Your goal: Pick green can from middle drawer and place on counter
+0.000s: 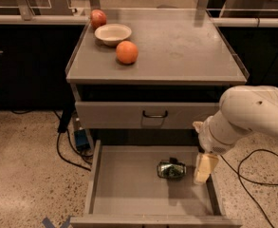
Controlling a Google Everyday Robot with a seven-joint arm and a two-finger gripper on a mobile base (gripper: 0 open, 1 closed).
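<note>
The green can (171, 169) lies on its side on the floor of the open middle drawer (124, 189), right of centre. My gripper (204, 168) hangs from the white arm (245, 118) at the drawer's right wall, just right of the can and close to it, holding nothing that I can see. The counter (181, 46) is the grey top of the cabinet, above and behind the drawer.
On the counter's left part stand an orange (127, 52), a white bowl (113, 33) and a red apple (98, 19). The closed upper drawer front with a dark handle (155, 114) sits above the open drawer. Cables (252, 175) lie on the floor at both sides.
</note>
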